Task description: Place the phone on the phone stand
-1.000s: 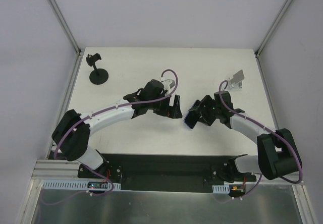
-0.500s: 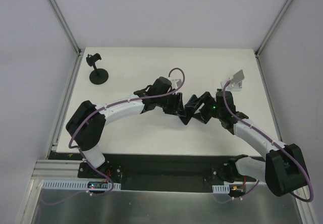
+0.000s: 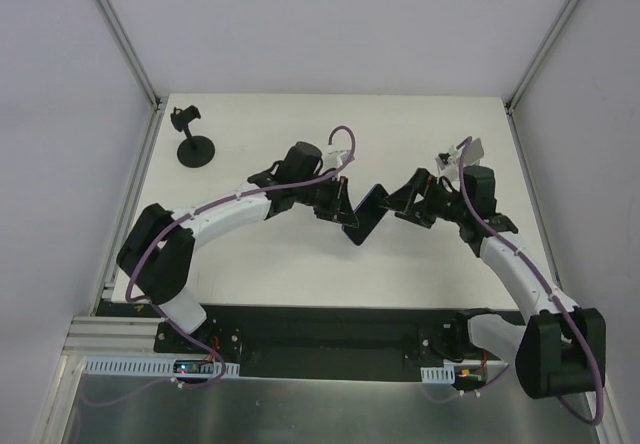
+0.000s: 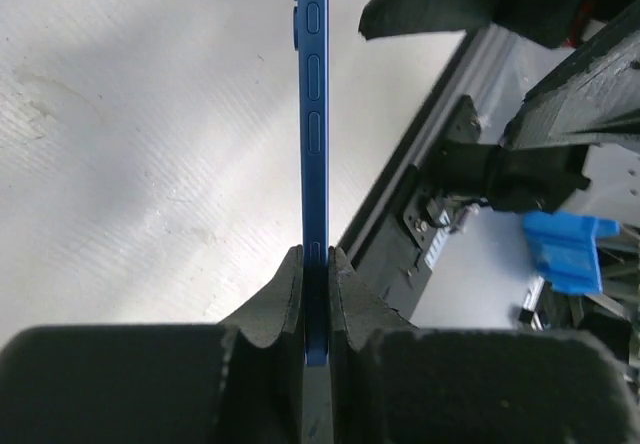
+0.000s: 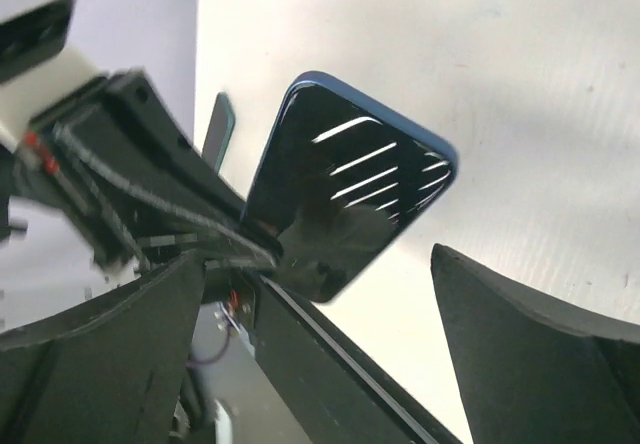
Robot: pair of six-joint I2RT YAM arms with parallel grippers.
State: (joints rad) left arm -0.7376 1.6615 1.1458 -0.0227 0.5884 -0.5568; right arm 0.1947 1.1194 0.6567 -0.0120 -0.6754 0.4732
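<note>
**Two stands on a white worktop**

The flat white rectangular worktop [image 3: 260,254] carries a black pole stand with a round base [image 3: 195,150] at about 10 o'clock, near the far left corner. A small silver-white metal phone stand [image 3: 468,154] sits at about 2 o'clock, partly hidden by a cable.

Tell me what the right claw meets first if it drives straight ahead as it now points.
Most likely the phone, gripped by the shut left claw. It sits directly ahead of the open right claw, between its fingers' lines, though depth is hard to judge.
</note>
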